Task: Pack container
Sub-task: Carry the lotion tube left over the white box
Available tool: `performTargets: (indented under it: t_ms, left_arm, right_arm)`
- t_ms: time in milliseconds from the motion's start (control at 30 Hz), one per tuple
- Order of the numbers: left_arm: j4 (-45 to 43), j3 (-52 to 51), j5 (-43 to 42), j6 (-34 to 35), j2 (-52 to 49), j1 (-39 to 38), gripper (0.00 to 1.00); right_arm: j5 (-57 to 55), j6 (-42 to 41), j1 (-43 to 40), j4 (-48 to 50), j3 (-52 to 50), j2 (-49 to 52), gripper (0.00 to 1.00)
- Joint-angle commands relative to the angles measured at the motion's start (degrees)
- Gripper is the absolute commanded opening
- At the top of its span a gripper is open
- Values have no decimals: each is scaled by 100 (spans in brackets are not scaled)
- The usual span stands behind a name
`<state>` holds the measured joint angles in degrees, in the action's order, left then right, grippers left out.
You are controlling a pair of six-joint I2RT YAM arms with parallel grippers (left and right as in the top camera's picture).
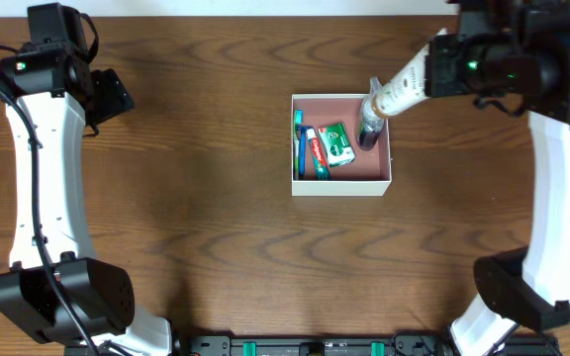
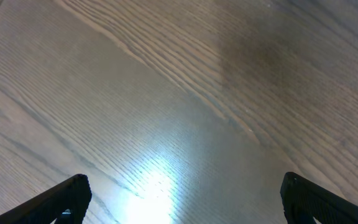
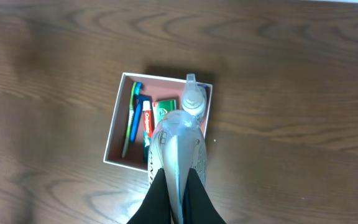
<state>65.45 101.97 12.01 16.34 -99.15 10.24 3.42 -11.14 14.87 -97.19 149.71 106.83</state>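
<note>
The container (image 1: 341,187), a square shallow box with white walls and a pink-brown inside, sits right of the table's middle. In it lie a green and blue toothbrush (image 1: 299,141), a red and blue toothpaste tube (image 1: 316,152) and a green packet (image 1: 336,144). My right gripper (image 3: 178,190) is shut on the flat end of a silver-white tube (image 3: 178,134) and holds it, cap down, over the container's right part (image 3: 207,102); the tube also shows from above (image 1: 389,99). My left gripper (image 2: 182,199) is open and empty over bare wood at the far left.
The brown wooden table (image 1: 196,218) surrounds the container. The left arm's white link (image 1: 43,168) stands along the left edge and the right arm's link (image 1: 557,178) along the right edge.
</note>
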Motion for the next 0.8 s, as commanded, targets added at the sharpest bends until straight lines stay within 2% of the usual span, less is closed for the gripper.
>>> performTargets:
  t_ms: [0, 333, 767]
  left_arm:
    - [9, -20, 50, 31, -9, 9, 98]
    - [9, -20, 48, 28, -9, 9, 98]
    - [9, -20, 48, 31, -9, 9, 98]
  right_arm:
    - [-37, -208, 267, -9, -44, 92, 1]
    - [26, -212, 396, -11, -328, 114, 1]
    - [-79, -212, 396, 42, -1987, 114, 1]
